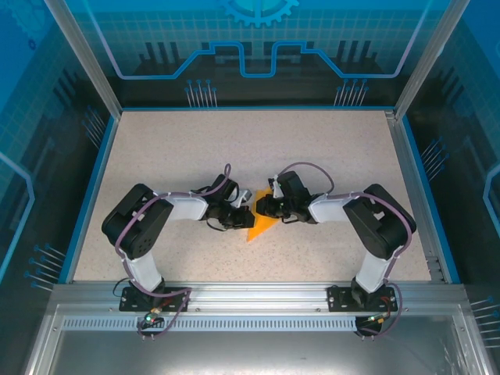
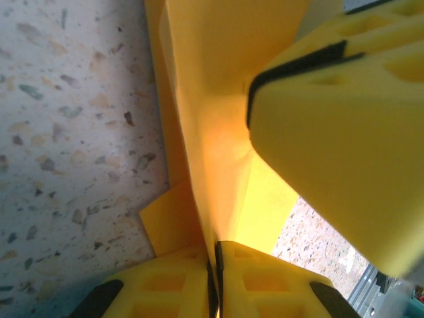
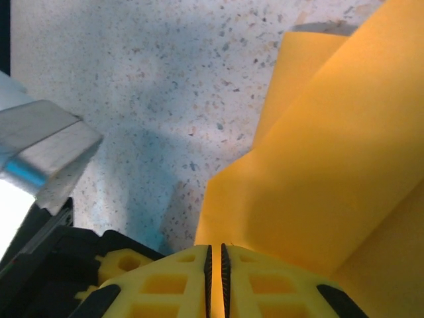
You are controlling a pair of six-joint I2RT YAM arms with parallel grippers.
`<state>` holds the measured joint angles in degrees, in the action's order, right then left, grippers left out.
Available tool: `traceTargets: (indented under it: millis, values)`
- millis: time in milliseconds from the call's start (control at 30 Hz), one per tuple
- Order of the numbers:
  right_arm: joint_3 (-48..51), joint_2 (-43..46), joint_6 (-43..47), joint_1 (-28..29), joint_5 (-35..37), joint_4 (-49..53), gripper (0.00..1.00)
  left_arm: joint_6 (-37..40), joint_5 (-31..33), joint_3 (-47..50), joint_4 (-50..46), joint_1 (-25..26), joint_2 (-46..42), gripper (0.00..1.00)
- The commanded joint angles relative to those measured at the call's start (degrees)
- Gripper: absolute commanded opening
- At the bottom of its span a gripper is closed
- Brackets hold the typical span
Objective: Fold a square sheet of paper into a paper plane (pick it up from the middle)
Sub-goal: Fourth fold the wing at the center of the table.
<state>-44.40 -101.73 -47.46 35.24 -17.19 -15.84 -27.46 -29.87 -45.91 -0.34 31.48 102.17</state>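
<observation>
From the top camera I see both arms bent inward and meeting at the middle of the table [image 1: 156,141]. The left gripper [image 1: 237,216] and the right gripper [image 1: 264,208] sit nose to nose. The orange-yellow paper sheet [image 1: 262,227] pokes out between and just below them in the frame. Its middle part is hidden under the fingers, and I can't read the jaws from here.

On the left wrist camera, the left gripper [image 2: 214,255] at the bottom edge is pressed together on a raised fold of the paper sheet [image 2: 212,99], which runs up the centre. A yellow finger [image 2: 344,132] of the right gripper touches the sheet at the upper right and is cut off by the frame.

On the right wrist camera, the right gripper [image 3: 213,255] at bottom centre pinches the sheet's lower edge. The paper [image 3: 331,152] rises to the upper right, out of frame. At the left is a blurred grey metal part [image 3: 40,156] that I can't identify.
</observation>
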Motion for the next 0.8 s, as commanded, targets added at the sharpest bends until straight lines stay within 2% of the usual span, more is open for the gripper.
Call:
traceTargets:
  millis: [0,167,267,400,500,600,767]
  values:
    - [-1.64,-2.21,1.77,0.38,1.35,4.04,0.14,1.70,1.93,0.90,-1.84,1.03,3.51,0.13]
    - [-2.10,-3.80,3.28,-0.13,2.64,7.62,0.14,1.34,1.90,1.03,-2.32,0.99,1.35,0.15]
    - [-2.07,-4.08,3.81,-0.13,2.95,8.83,0.14,0.67,1.74,0.73,-2.97,1.08,-1.45,0.19]
    - [-2.00,-4.62,3.87,-0.18,2.44,8.90,0.14,1.17,3.68,-0.64,-7.13,1.04,-6.75,0.27]
    - [-1.89,-4.90,3.79,-0.31,1.93,8.68,0.14,2.05,6.13,-1.69,-10.96,1.00,-10.62,0.28]
    - [-1.83,-5.23,3.58,-0.32,1.21,7.99,0.14,2.11,6.98,-1.90,-12.62,1.11,-13.22,0.27]
    - [-1.72,-5.42,3.09,-0.62,-0.19,7.02,0.14,2.96,6.67,-1.74,-12.30,3.02,-13.61,0.17]
